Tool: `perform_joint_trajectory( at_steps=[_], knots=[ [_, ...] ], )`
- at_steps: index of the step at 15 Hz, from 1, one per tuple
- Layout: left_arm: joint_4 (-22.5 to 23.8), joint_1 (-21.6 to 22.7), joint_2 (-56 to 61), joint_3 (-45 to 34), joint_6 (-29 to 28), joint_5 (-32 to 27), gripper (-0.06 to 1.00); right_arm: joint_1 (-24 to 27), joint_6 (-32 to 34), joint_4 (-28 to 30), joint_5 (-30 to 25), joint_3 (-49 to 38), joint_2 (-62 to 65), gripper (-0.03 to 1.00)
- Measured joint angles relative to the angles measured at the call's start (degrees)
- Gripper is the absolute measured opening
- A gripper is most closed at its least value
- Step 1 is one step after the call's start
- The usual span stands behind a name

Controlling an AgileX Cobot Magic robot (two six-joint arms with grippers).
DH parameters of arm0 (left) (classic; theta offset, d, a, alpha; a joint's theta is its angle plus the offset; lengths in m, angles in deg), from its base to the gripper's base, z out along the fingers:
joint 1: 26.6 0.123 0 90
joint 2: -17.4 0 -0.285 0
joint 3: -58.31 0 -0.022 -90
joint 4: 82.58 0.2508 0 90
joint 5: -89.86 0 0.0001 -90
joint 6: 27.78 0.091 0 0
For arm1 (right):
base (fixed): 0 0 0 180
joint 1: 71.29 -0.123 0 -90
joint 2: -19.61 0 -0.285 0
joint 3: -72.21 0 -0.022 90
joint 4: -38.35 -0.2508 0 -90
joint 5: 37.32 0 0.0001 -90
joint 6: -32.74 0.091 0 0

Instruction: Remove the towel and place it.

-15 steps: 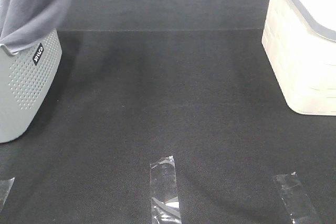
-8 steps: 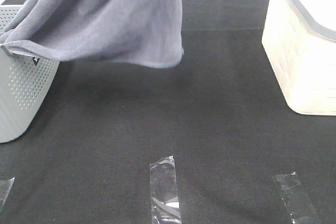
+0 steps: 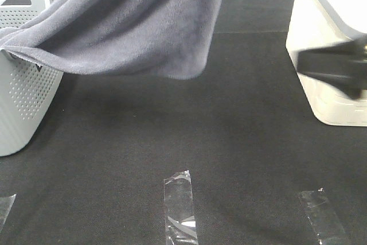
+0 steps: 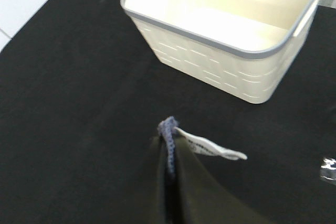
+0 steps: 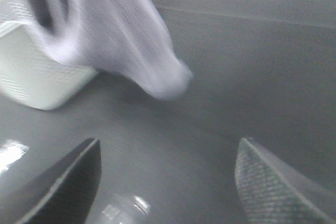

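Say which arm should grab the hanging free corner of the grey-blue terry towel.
Right. The right claw, open and empty, faces the dangling corner of the slate grey-blue terry towel; the left claw is shut on its tagged corner.

The high camera looks steeply down on the black worktop (image 3: 172, 153), with the cream basket (image 3: 321, 101) at its edge. The left wrist camera faces that basket from nearby; the right wrist camera looks away from it. All 3 share the towel (image 3: 132, 27).
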Motion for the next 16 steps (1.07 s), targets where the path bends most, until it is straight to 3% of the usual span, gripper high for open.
perform_joint_trajectory(
  at_steps=[2, 4, 7, 12, 16],
  knots=[
    [-0.3, -0.1, 0.0, 0.0, 0.1, -0.7, 0.0, -4.5, -19.6, -16.3, 0.2, 0.0, -8.0, 0.68],
    [-0.5, -0.1, 0.0, 0.0, 0.2, -1.8, 0.0, -6.8, -32.5, -19.1, -0.2, 0.7, -15.4, 0.68],
    [-0.7, -0.1, 0.0, 0.0, 0.5, -1.9, 0.0, -7.1, -35.1, -19.9, -5.5, 4.0, -25.3, 0.68],
    [-1.9, -0.1, 2.6, 0.0, 2.3, -3.4, 0.0, -7.1, -35.4, -20.1, -5.9, 11.6, -37.6, 0.73],
    [-4.5, -0.1, 2.9, 0.0, 7.0, -7.7, 0.0, -7.1, -35.4, -20.2, -8.5, 13.5, -37.9, 0.73]
  ],
)
